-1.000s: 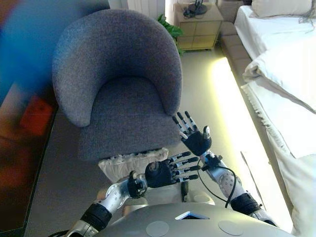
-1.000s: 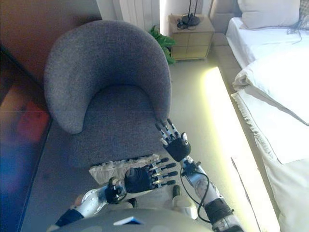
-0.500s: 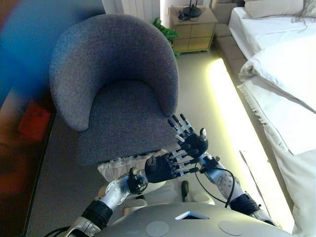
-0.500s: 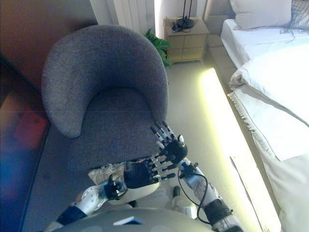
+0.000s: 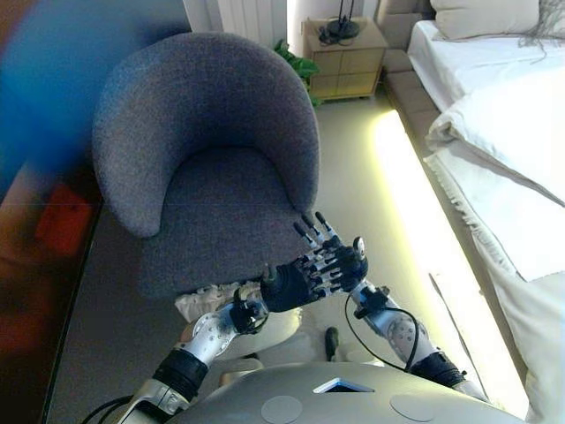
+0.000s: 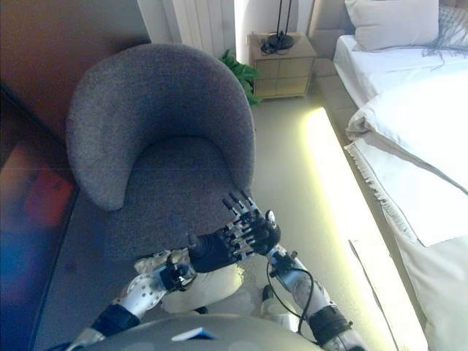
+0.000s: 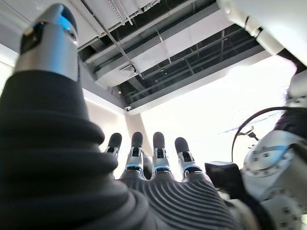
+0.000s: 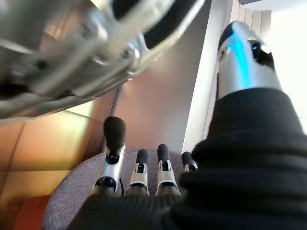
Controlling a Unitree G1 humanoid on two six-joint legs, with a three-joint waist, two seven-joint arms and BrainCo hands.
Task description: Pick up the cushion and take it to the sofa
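Two silver-grey arms end in hands — left hand (image 5: 287, 287), right hand (image 5: 346, 263) — each under a dark ribbed cover. Fingers (image 7: 160, 158) are silver with dark rounded tips — a blue sheen marks the thumb (image 8: 242, 52).

Left hand (image 5: 287, 287) moved up and to the right since a second ago, now crossed in front of the right hand (image 5: 340, 265), fingers straight as before. Right hand came in toward the left one, no gap between them in the eye views now. More of the cushion (image 5: 201, 302) hidden behind the left arm than before, only a small pale corner showing at the front edge of the grey armchair (image 5: 212, 150). Whole picture shifted a little, too.
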